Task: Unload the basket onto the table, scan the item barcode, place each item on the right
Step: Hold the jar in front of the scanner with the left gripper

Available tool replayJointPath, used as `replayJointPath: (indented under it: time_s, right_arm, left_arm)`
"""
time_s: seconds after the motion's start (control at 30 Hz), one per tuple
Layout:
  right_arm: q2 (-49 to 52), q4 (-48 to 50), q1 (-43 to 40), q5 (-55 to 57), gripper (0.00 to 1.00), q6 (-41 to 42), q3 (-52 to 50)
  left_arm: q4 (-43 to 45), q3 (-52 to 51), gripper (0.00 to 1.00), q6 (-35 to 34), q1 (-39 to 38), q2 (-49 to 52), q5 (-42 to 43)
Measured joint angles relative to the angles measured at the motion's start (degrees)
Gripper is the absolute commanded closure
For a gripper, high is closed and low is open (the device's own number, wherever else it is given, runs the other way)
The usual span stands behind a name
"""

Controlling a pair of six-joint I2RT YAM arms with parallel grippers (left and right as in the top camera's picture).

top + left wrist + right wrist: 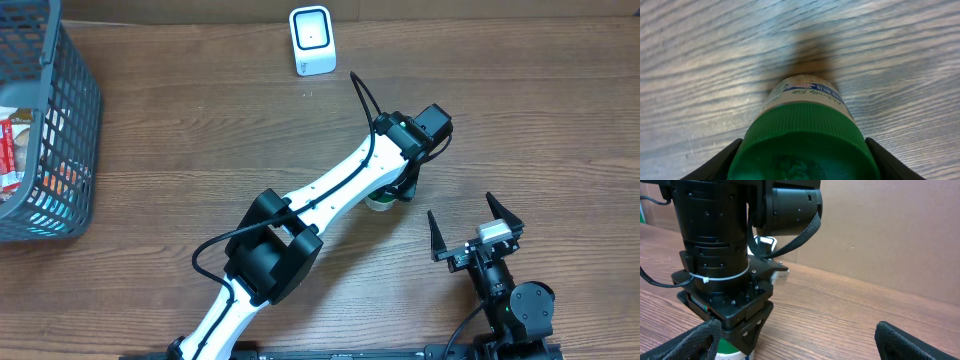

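Observation:
The item is a small white bottle with a green screw cap point(805, 135), standing upright on the wooden table. In the overhead view only a sliver of the bottle point(379, 204) shows under the left wrist. My left gripper point(804, 145) reaches down over it, a black finger pressed against each side of the cap. From the right wrist view the bottle point(731, 353) sits beneath the left arm's jaws. My right gripper point(462, 208) stands open to the right of the bottle, nothing between its fingers. The white barcode scanner point(312, 40) stands at the back. No barcode is visible.
A grey mesh basket point(75, 110) holding packaged goods stands at the left edge. The left arm point(320, 195) stretches diagonally across the middle of the table. A cardboard wall point(880, 230) rises behind the table.

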Motion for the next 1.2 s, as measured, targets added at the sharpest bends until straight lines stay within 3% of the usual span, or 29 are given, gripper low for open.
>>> replayJointPath:
  time_s: [0.07,0.13,0.3,0.47,0.6,0.67,0.87,0.97,1.07,1.2]
  right_arm:
    - [0.0,0.0,0.0,0.0,0.00,0.0,0.0]
    - [0.0,0.0,0.0,0.0,0.00,0.0,0.0]
    - [0.0,0.0,0.0,0.0,0.00,0.0,0.0]
    - [0.0,0.0,0.0,0.0,0.00,0.0,0.0]
    - [0.0,0.0,0.0,0.0,0.00,0.0,0.0]
    - [0.0,0.0,0.0,0.0,0.00,0.0,0.0]
    - [0.0,0.0,0.0,0.0,0.00,0.0,0.0]
    - [0.0,0.0,0.0,0.0,0.00,0.0,0.0]
    - [0.0,0.0,0.0,0.0,0.00,0.0,0.0]
    - [0.0,0.0,0.0,0.0,0.00,0.0,0.0]
  left_arm:
    - [0.8,0.0,0.25,4.1,0.0,0.0,0.0]
    - [1.5,0.0,0.19,8.8,0.0,0.0,0.0]
    - [1.7,0.0,0.18,14.1,0.0,0.0,0.1]
    - [2.1,0.0,0.19,6.8,0.0,0.0,2.1]
    - [1.9,0.0,0.12,-1.1,0.0,0.0,2.8]
    - [1.9,0.0,0.00,-3.9,0.0,0.0,2.9]
    - [2.8,0.0,0.00,-10.4,0.0,0.0,3.1]
    - [3.3,0.0,0.18,-11.1,0.2,0.0,3.3]
    - [2.6,0.0,0.29,-11.6,0.3,0.0,3.4]
    - [0.4,0.1,0.27,-18.2,0.3,0.0,3.1]
